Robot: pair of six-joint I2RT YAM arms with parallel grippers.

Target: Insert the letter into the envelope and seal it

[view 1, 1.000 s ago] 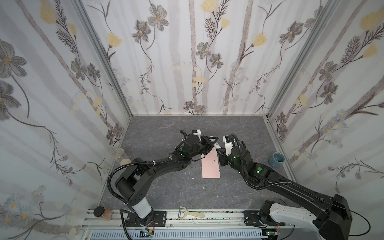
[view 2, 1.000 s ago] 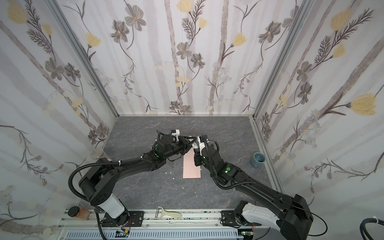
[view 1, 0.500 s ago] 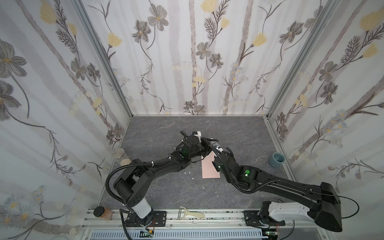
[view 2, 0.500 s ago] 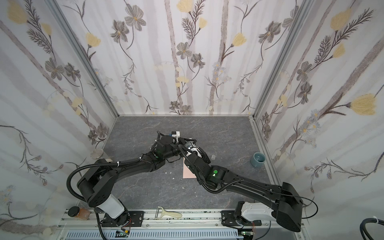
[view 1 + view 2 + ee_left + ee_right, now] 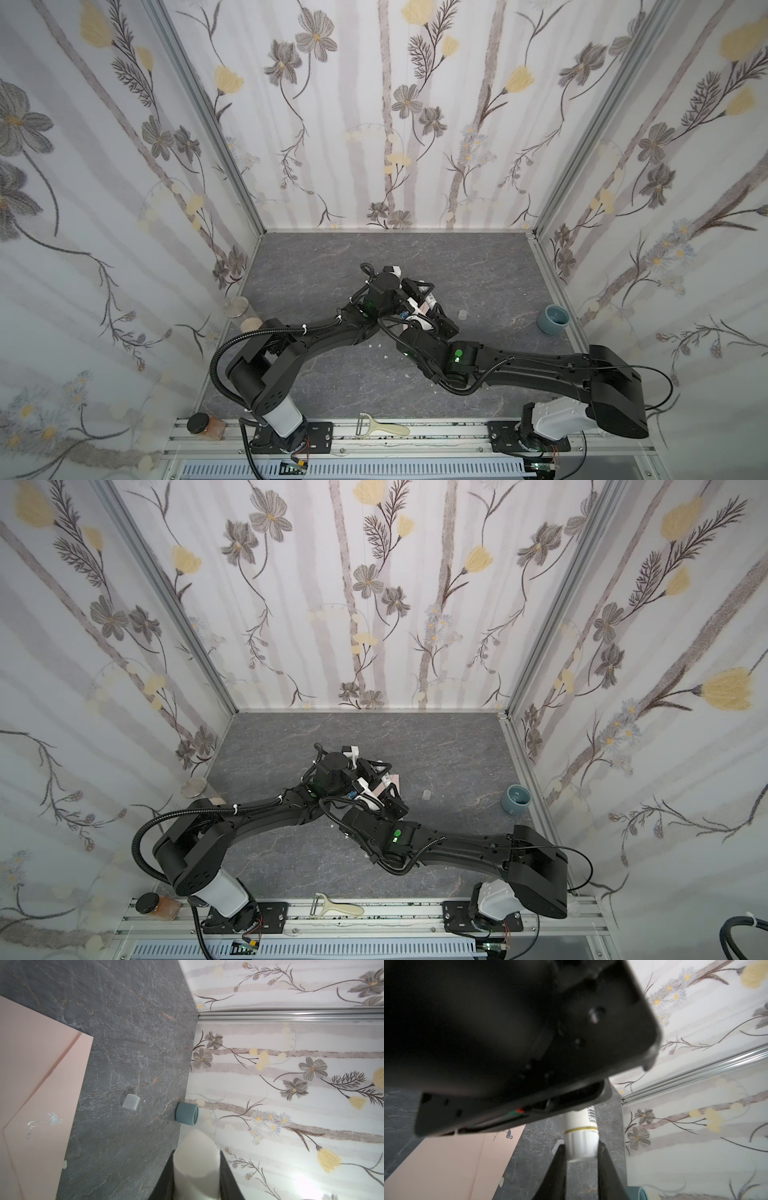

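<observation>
Left wrist view is showing the left claw [image 5: 197, 1153] clamping one end of the glue stick [image 5: 196, 1167]; the right claw [image 5: 580, 1144] is gripping its other end. The envelope [image 5: 41, 1084] is lying flat mid-scene on the worktop [image 5: 124, 1043], under both arms. The letter is not showing, presumably inside already; sealing is remaining.

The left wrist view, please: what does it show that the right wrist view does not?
Only left wrist: the glue stick's bare white tip and the whole blue cup. Only right wrist: a black arm housing filling most of the frame, and the stick's gold band. Both: the pink envelope, the grey table, and jaws clamped on the glue stick.
</observation>
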